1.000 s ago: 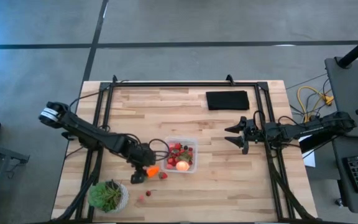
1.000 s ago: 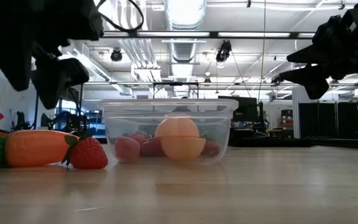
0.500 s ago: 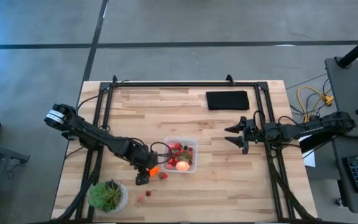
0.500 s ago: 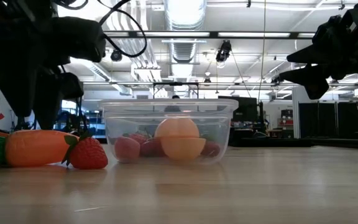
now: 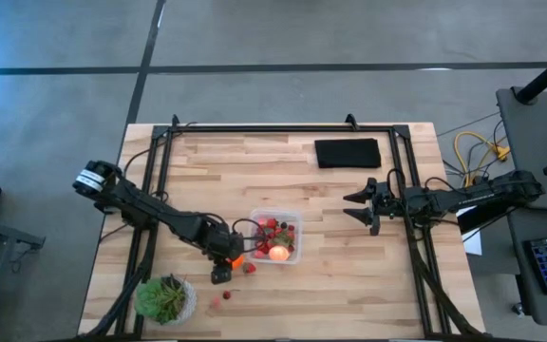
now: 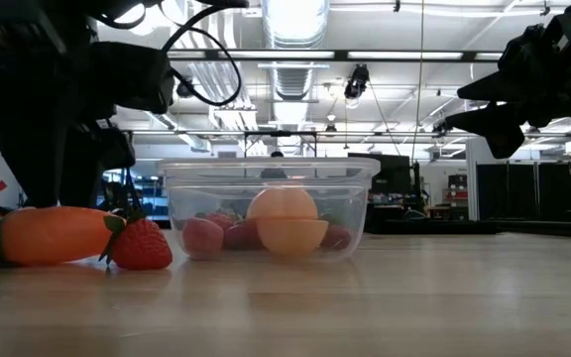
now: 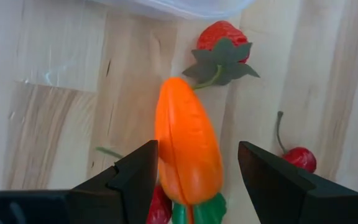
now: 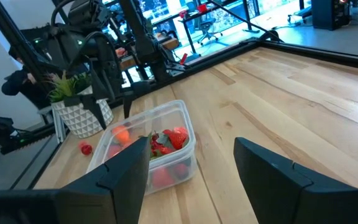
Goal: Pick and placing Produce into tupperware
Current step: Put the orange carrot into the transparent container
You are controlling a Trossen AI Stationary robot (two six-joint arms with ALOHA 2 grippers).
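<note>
The orange carrot (image 7: pixel 188 149) lies on the table beside the clear container (image 5: pixel 275 237), with a loose strawberry (image 7: pixel 222 37) at its tip. The container holds the round pink-orange fruit (image 6: pixel 287 223) and several strawberries. My left gripper (image 7: pixel 197 145) is open and low over the carrot (image 5: pixel 235 259), with one finger on each side of it. My right gripper (image 5: pixel 349 206) waits open above the table's right part, well away from the container (image 8: pixel 148 143). My left gripper comes at the carrot from above, and its fingers lie across the carrot's thick end. One finger (image 7: pixel 145 165) stands close against the carrot's side. Whether it touches, I cannot tell. The carrot lies flat on the table (image 6: pixel 53 235).
A potted plant (image 5: pixel 164 298) stands at the near left corner, with small red pieces (image 5: pixel 226 295) beside it. A cherry (image 7: pixel 300 157) lies near the carrot. A black pad (image 5: pixel 348 153) lies at the far right. Bare wood stretches between the container and my right gripper.
My left gripper has come down from above the table until its open fingers stand around the carrot. It has also shifted a little toward the container.
</note>
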